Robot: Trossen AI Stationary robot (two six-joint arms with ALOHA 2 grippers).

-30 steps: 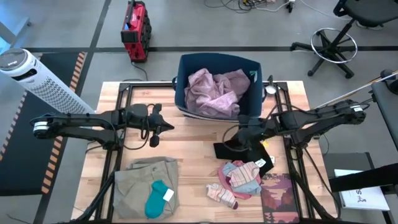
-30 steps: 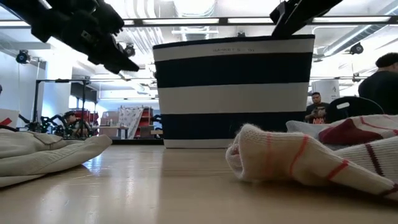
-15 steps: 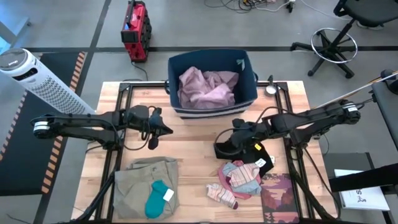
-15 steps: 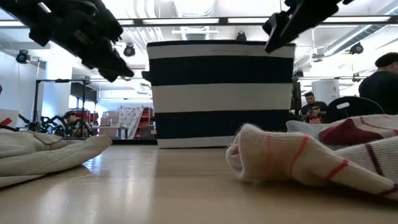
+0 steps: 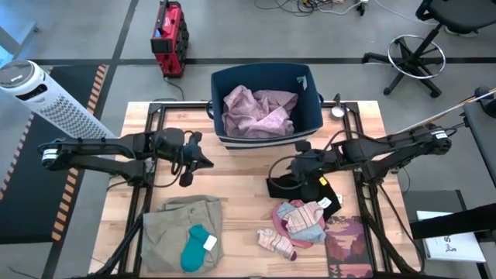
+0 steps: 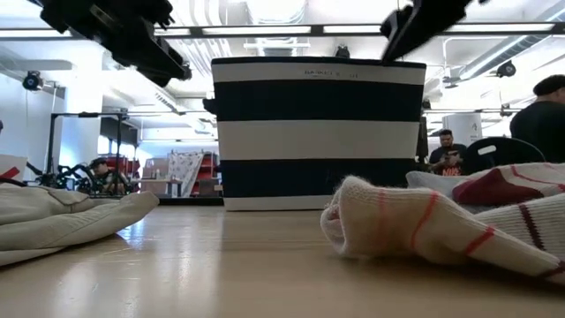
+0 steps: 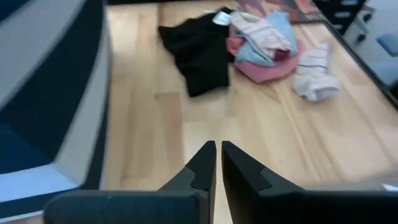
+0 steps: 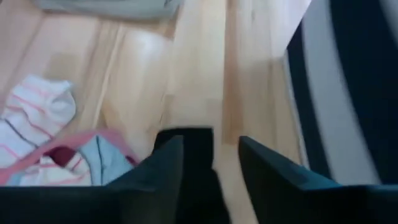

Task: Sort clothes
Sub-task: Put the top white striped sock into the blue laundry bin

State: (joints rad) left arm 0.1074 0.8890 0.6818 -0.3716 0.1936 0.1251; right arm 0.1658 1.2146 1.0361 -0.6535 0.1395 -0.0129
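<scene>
Right, I take the navy striped bin [image 5: 266,103] as my landmark: the pale pink garment [image 5: 258,111] already lies inside it, and the other clothes sit on the counter [image 5: 240,194] in front of it. The right claw [image 5: 295,180] hangs just in front of the bin's right corner, fingers parted and holding nothing, directly over the black piece [image 8: 189,144]. I judge that black piece to be my next pick. To do it well I would drop straight down, keep the fingers wide until they straddle a fold, and pinch only black cloth, since the pink-and-blue bundle [image 5: 301,220] and the striped sock [image 5: 277,243] lie just beyond it, farther from the bin. The left claw [image 5: 188,164] waits in front of the bin's left corner, fingers pressed together, holding nothing. The khaki trousers [image 5: 180,227] with the teal piece [image 5: 196,246] on them lie well in front of the bin, to its left.
</scene>
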